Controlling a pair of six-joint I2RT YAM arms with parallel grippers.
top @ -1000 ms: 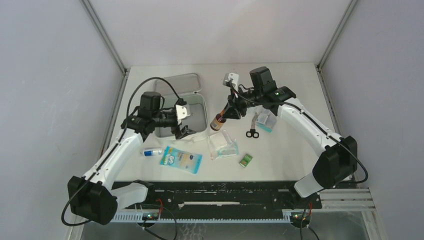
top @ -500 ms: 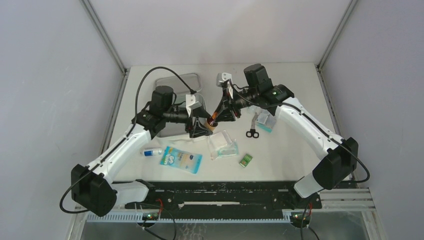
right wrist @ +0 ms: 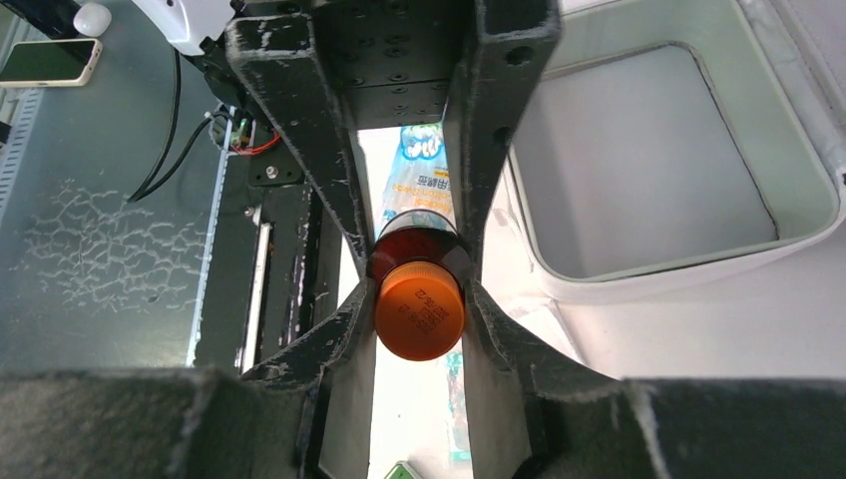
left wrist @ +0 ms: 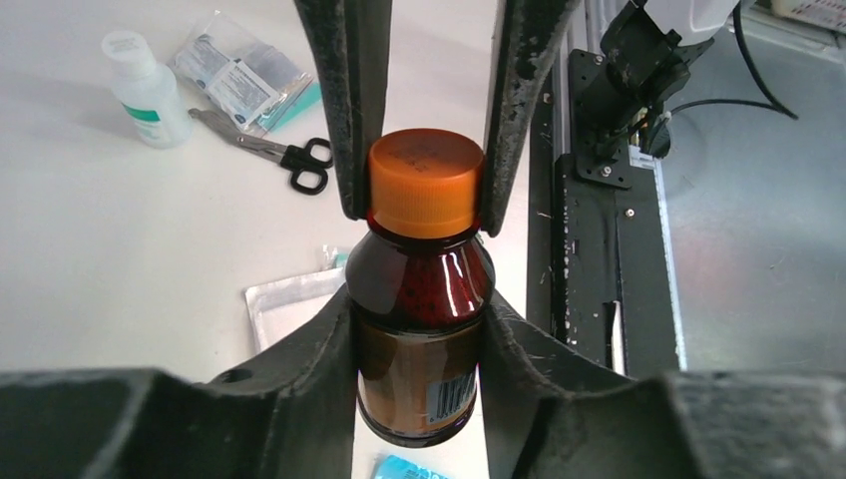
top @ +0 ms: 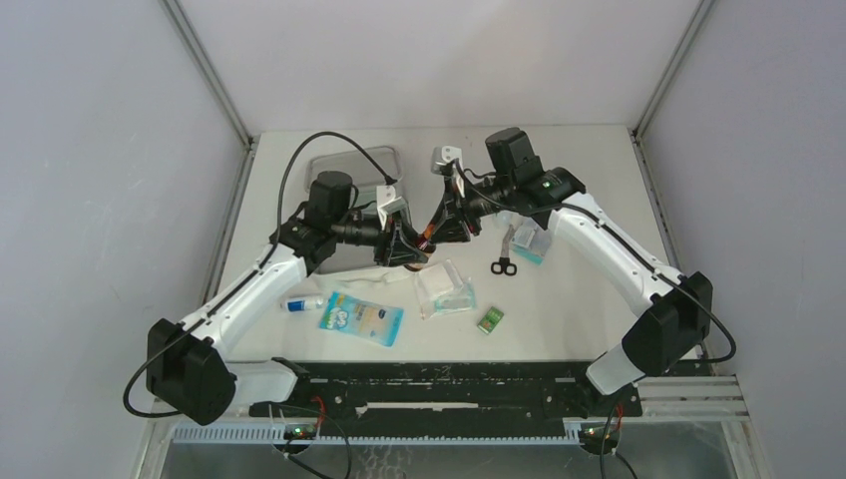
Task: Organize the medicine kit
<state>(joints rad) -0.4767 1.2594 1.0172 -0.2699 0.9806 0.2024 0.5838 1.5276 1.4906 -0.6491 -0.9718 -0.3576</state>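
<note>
Kit (top: 351,163) lies open at rear left, outside both sets of jaws and just left of them. Left gripper (top: 403,247) is closed on the body of a brown bottle (left wrist: 419,389). Right gripper (right wrist: 419,299) is clamped on the bottle's orange cap (left wrist: 424,180).

In the top view the left arm covers most of the kit's tray, and the bottle is barely discernible.

Scissors (top: 502,265), clear pouch (top: 446,289), blue packet (top: 361,319) and small white bottle (top: 299,302) lie on the table, apart from the jaws.

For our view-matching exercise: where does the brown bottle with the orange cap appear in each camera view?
Top external: brown bottle mid-picture, mostly hidden.
Left wrist: bottle centre, cap upward.
Right wrist: bottle lower centre, cap facing camera.
Shared landmark: blue-and-white packet, top external and right wrist.
</note>
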